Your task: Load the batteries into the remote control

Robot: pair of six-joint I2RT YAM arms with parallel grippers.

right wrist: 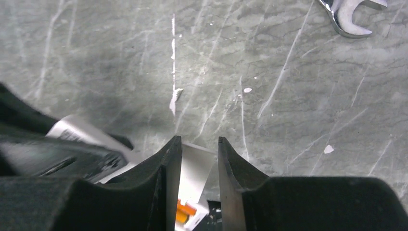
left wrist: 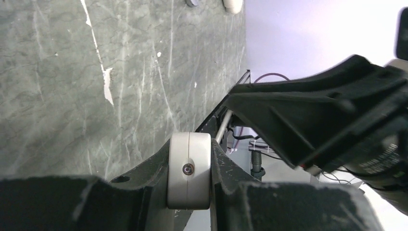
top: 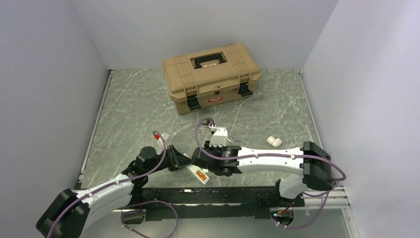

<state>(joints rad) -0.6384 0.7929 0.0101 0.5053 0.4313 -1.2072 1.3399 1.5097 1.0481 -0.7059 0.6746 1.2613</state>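
Note:
My left gripper (top: pixel 181 162) (left wrist: pixel 189 147) is shut on one end of the remote control (left wrist: pixel 189 173), a slim white bar held off the table. In the top view the remote control (top: pixel 199 174) slants toward the near edge with its orange-brown recess facing up. My right gripper (top: pixel 197 157) (right wrist: pixel 199 142) has its jaws shut on it too. The white remote control (right wrist: pixel 195 168) and its orange recess show through the gap, and the bar fills the jaws. Two white batteries (top: pixel 274 142) lie on the table to the right, clear of both grippers.
A tan toolbox (top: pixel 210 74) with black latches stands shut at the back of the grey marble table (top: pixel 133 114). A steel wrench (right wrist: pixel 349 19) lies on the table beyond the right gripper. White walls close in the left, right and back sides.

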